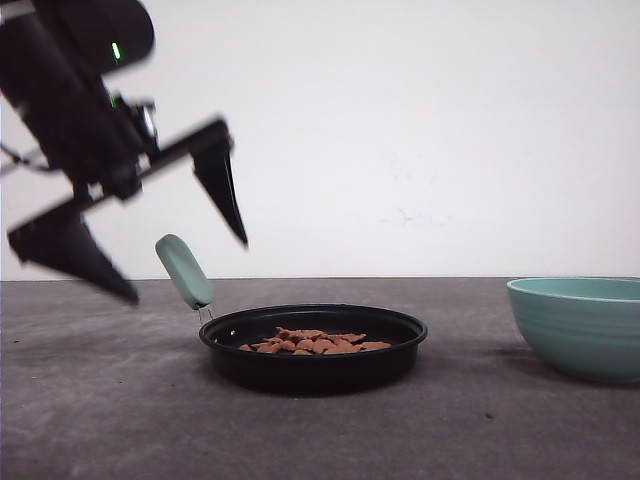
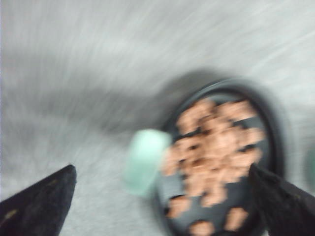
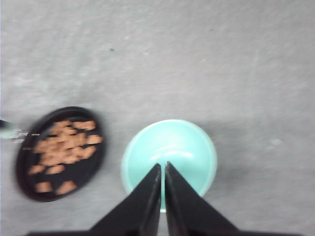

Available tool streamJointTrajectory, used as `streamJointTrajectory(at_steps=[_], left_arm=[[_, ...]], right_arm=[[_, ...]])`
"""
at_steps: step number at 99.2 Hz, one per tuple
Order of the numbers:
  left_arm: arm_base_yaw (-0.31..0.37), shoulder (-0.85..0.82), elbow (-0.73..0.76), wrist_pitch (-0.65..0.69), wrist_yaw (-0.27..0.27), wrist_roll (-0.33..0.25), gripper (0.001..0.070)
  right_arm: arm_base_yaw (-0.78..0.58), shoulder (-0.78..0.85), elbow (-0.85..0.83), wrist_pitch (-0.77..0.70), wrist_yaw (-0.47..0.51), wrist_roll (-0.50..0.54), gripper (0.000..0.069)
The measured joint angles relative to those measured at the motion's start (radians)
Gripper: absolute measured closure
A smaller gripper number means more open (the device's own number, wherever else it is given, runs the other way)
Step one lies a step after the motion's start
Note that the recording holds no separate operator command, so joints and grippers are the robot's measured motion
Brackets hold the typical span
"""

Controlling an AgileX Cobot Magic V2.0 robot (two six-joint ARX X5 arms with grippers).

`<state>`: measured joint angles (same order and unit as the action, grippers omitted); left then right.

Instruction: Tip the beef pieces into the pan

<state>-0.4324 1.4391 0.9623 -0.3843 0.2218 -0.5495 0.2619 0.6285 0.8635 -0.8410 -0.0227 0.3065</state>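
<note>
The beef pieces (image 1: 318,343) are sitting in the pan (image 1: 312,368) mid-table; the left gripper (image 1: 190,268) is hanging spread wide, while the right gripper (image 3: 163,167) is pinched together, empty, above the bowl (image 3: 169,150).

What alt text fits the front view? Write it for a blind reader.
A black pan with a mint-green handle holds the beef pieces on a grey table. The left gripper hangs above the handle with jaws wide open; a teal bowl stands at the right.
</note>
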Motion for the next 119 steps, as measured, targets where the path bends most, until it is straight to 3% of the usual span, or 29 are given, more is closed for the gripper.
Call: streamJointTrajectory(at_steps=[15, 19, 36, 40, 45, 60, 78, 119], left_arm=[[0.000, -0.175, 0.000, 0.025, -0.100, 0.010, 0.0019], [0.000, -0.222, 0.000, 0.034, -0.131, 0.016, 0.0053], [0.000, -0.408, -0.001, 0.072, -0.174, 0.061, 0.0542], [0.000, -0.451, -0.011, 0.075, -0.186, 0.064, 0.0617], [0.000, -0.507, -0.038, 0.076, -0.199, 0.067, 0.0665], [0.000, -0.670, -0.159, 0.052, -0.238, 0.069, 0.0696], [0.000, -0.796, -0.193, -0.033, -0.336, 0.070, 0.0696], [-0.001, -0.906, -0.193, -0.062, -0.343, 0.063, 0.0696]], right_arm=[[0.009, -0.057, 0.000, 0.000, 0.117, -0.070, 0.0681], [0.012, -0.081, 0.000, 0.000, 0.148, -0.085, 0.0681], [0.013, -0.220, -0.003, 0.033, 0.207, -0.150, 0.0681], [0.013, -0.260, -0.004, 0.042, 0.207, -0.174, 0.0681], [0.013, -0.311, -0.005, 0.046, 0.207, -0.207, 0.0681], [0.013, -0.425, -0.018, 0.034, 0.207, -0.283, 0.0681], [0.013, -0.473, -0.018, 0.026, 0.207, -0.304, 0.0681], [0.013, -0.476, -0.019, 0.037, 0.210, -0.307, 0.0681]])
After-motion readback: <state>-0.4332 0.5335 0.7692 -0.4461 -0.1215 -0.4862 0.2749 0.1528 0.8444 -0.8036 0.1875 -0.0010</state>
